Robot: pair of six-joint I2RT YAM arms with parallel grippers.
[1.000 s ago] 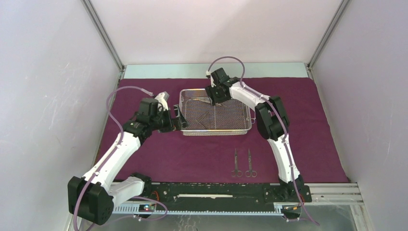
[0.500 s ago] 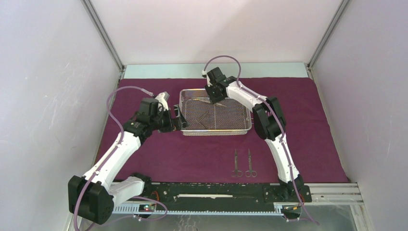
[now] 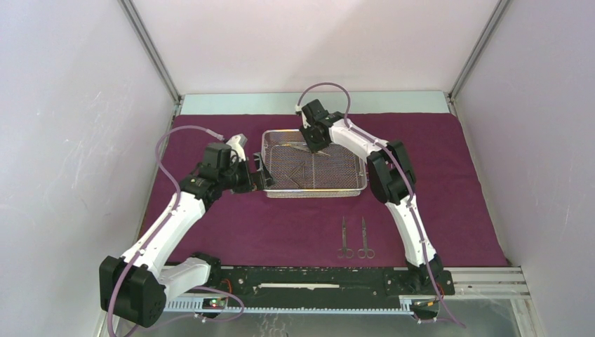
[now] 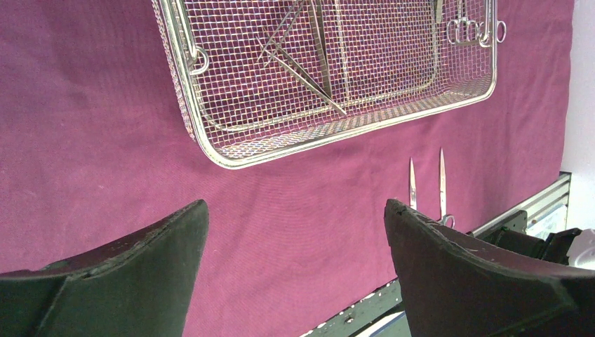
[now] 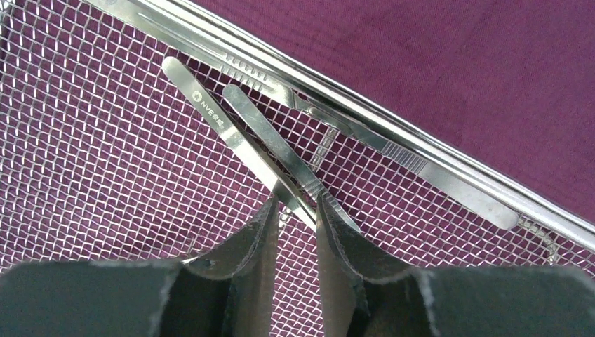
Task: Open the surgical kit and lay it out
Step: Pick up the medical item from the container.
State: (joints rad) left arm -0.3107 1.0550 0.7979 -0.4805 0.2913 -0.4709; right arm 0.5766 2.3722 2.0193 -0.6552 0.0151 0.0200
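The maroon cloth (image 3: 281, 225) lies spread flat with the silver wire-mesh tray (image 3: 316, 193) on it. My right gripper (image 5: 295, 203) reaches down into the tray's far middle part, its fingers pinched close on a pair of steel tweezers (image 5: 238, 133) lying on the mesh. A second slim instrument (image 5: 393, 151) rests along the tray rim. More tweezers (image 4: 302, 70) and ring-handled tools (image 4: 473, 31) lie in the tray. Two scissors (image 3: 354, 239) lie side by side on the cloth near the front. My left gripper (image 4: 295, 210) hovers wide open just left of the tray, holding nothing.
Grey walls enclose the table on three sides. A black rail (image 3: 316, 277) carrying the arm bases runs along the near edge. Bare cloth (image 3: 449, 175) stretches right of the tray.
My right gripper shifted slightly left inside the tray and its jaws narrowed onto the tweezers. The left arm, tray and scissors have not moved.
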